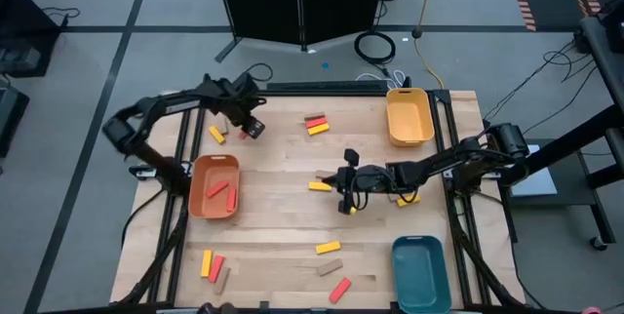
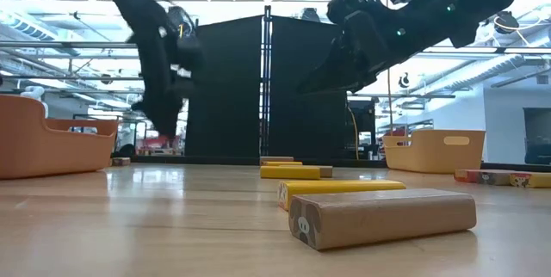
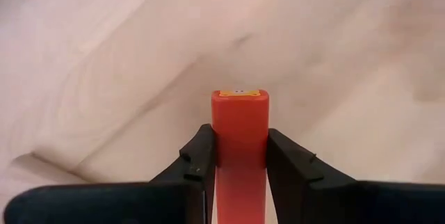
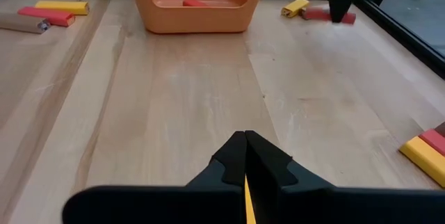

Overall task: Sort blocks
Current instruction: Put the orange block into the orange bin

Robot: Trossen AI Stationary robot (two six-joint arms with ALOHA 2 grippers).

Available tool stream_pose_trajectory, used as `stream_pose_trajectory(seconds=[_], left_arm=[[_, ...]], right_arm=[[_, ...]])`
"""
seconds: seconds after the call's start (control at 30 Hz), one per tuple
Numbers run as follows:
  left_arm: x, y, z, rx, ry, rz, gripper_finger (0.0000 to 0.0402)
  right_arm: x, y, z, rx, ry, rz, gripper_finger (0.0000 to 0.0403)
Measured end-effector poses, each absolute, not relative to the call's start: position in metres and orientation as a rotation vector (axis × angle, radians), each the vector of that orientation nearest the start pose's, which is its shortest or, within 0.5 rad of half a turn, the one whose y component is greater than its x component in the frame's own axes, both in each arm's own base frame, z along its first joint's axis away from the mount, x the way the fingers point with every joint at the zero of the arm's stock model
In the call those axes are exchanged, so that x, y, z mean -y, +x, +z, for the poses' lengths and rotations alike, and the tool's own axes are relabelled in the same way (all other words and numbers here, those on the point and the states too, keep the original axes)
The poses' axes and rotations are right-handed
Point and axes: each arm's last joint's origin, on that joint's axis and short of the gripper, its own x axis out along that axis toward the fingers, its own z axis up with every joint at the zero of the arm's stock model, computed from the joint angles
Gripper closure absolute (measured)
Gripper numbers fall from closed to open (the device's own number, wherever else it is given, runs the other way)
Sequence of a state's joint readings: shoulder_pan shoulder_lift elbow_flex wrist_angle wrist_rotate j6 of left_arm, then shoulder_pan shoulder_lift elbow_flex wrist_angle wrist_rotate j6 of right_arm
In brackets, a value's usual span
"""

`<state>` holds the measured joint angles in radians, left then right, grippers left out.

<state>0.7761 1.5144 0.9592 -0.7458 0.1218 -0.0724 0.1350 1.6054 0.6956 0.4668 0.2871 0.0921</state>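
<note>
- We counted three trays on the table (image 1: pixel 292 158): an orange tray (image 1: pixel 214 186) at the left, a yellow tray (image 1: pixel 409 117) at the far right and a teal tray (image 1: pixel 420 273) at the near right.
- The orange tray held two red blocks (image 1: pixel 220 193); the yellow and teal trays showed none.
- Loose blocks lay in small groups: a stack at far centre (image 1: pixel 316 123), three at the near left (image 1: pixel 213 266), three at near centre (image 1: pixel 331 265), and one yellow block (image 1: pixel 216 135) near the left gripper.
- The left gripper (image 1: pixel 247 132) was clamped on a red block (image 3: pixel 240 144), its fingers (image 3: pixel 198 161) pressing both long sides, at the far left of the table.
- The left arm reached in from the left edge, bent inward.
- The right gripper (image 1: pixel 346 189) was closed and empty above a yellow block (image 4: pixel 247 206) at mid-table.
- The right arm extended leftward from the right edge.
</note>
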Motion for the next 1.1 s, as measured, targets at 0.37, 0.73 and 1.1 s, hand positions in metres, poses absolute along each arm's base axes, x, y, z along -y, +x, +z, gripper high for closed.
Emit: stream_pose_trajectory(seconds=[0.37, 0.73, 1.1], left_arm=[[-0.103, 0.177, 0.291, -0.806, -0.584, 0.433, 0.0317], [-0.025, 0.137, 0.312, -0.857, -0.671, 0.397, 0.0317], [0.017, 0.14, 0.278, -1.086, -0.745, 0.412, 0.0317]], right_arm=[[-0.031, 0.314, 0.174, -0.378, 0.037, -0.178, 0.0403], [-0.033, 0.316, 0.179, -0.329, 0.099, -0.131, 0.0403], [-0.034, 0.316, 0.179, -0.328, 0.115, -0.128, 0.0403]])
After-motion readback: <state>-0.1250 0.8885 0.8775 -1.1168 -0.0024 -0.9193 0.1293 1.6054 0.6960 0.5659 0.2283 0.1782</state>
